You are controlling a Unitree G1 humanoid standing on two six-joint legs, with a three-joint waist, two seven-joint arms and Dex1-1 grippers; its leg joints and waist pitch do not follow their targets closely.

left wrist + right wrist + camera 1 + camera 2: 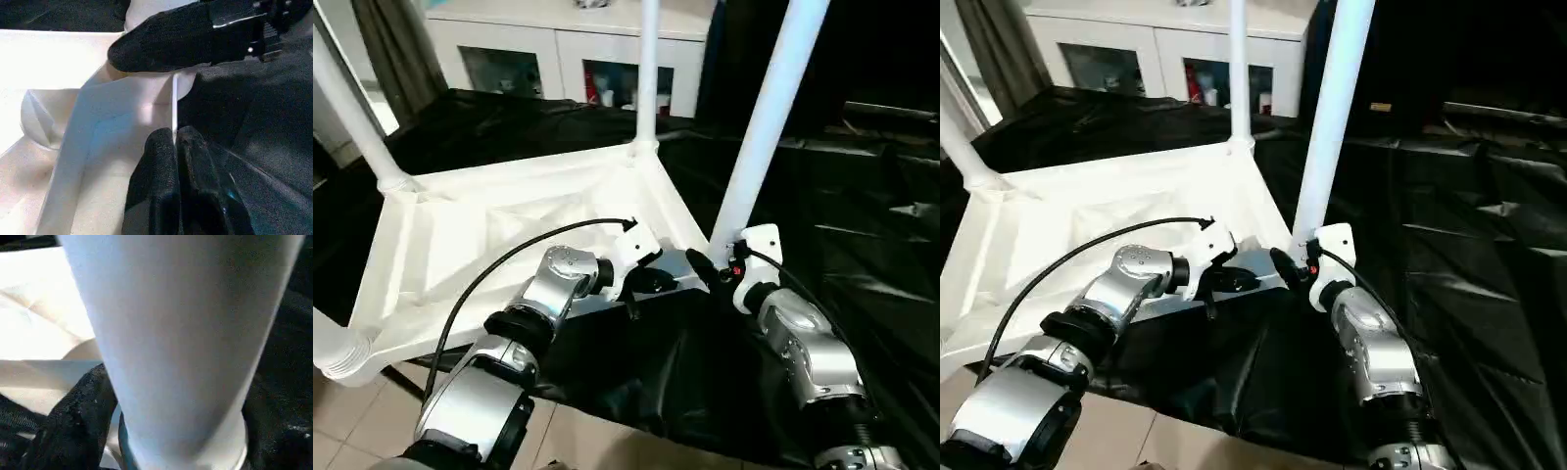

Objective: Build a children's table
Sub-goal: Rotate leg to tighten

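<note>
The children's table top lies upside down on a black sheet, ribbed underside up. White legs stand in its corner sockets: one at the far left, one at the back, one at the near right. A fourth leg leaves the near-left socket towards the picture's edge. My right gripper sits around the base of the near-right leg, just above its socket. My left gripper is shut, its fingertips pinching the thin near rim of the top, close beside the right gripper.
The black sheet covers the work surface, which runs on to the right and back. A white cabinet with glass doors stands behind. Tiled floor shows below the near-left edge. A black cable loops over my left forearm.
</note>
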